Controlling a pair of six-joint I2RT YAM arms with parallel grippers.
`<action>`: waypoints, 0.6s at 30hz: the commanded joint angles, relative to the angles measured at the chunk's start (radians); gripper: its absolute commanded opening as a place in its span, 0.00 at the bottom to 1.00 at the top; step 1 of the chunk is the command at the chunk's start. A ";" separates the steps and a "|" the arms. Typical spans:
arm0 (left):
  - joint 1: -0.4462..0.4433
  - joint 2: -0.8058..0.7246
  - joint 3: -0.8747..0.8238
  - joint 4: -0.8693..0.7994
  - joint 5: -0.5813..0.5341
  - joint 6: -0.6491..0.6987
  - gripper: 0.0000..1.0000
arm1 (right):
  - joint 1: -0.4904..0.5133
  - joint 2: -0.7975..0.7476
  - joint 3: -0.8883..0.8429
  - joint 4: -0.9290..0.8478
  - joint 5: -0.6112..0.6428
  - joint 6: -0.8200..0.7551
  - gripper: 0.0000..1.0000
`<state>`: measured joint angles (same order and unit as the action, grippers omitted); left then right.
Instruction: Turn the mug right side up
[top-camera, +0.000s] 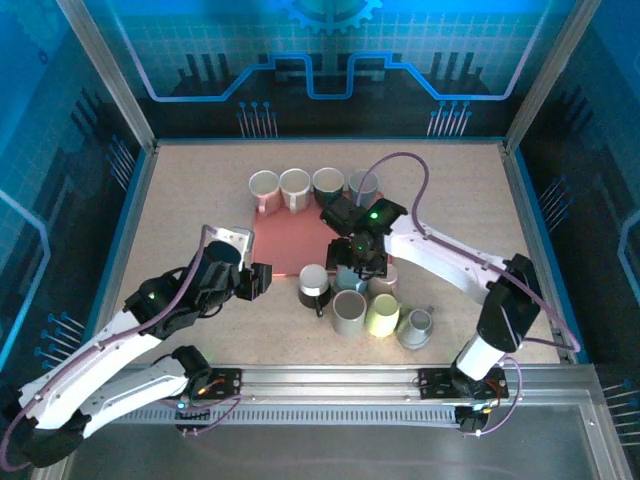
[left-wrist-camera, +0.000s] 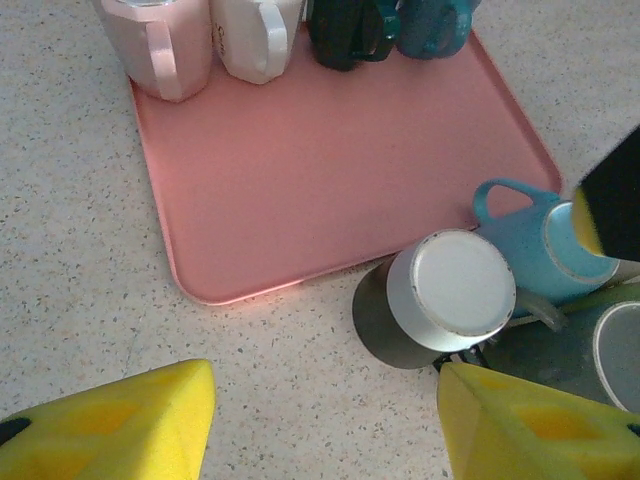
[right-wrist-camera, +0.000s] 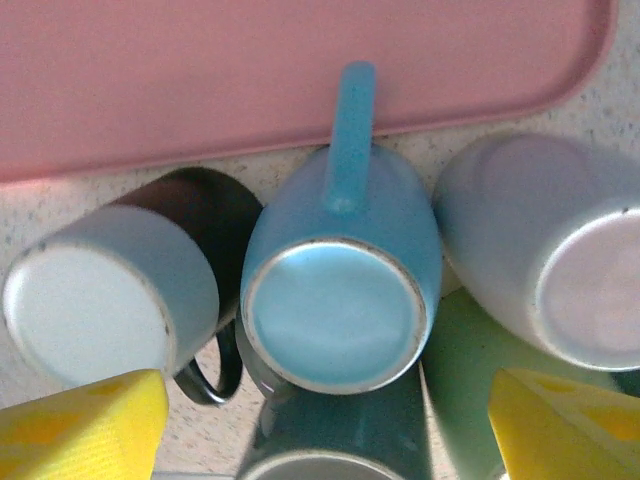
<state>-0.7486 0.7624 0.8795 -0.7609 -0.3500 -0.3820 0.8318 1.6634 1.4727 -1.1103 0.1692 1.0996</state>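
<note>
My left arm and right arm match: white shells on the long links, black housings at the joints. A thin purple cable loops along each, behind the fingers. Further back from the fingers, a green light glows on each arm's black wrist section. The left gripper and right gripper are chunky black blocks. On my wrist feeds the fingers are bright yellow wedges with shallow moulded recesses and a little black at their outer edges.
</note>
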 joint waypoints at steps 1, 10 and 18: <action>0.002 -0.016 -0.012 0.020 0.004 0.026 0.62 | 0.022 0.024 0.049 -0.094 0.068 0.296 0.84; 0.003 -0.018 -0.017 0.032 0.005 0.039 0.62 | 0.018 0.046 -0.004 0.013 0.108 0.473 0.89; 0.002 -0.024 -0.019 0.033 0.007 0.042 0.62 | 0.019 0.106 0.013 0.006 0.080 0.508 0.93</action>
<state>-0.7486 0.7547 0.8722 -0.7502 -0.3500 -0.3592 0.8433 1.7504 1.4849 -1.0813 0.2314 1.5486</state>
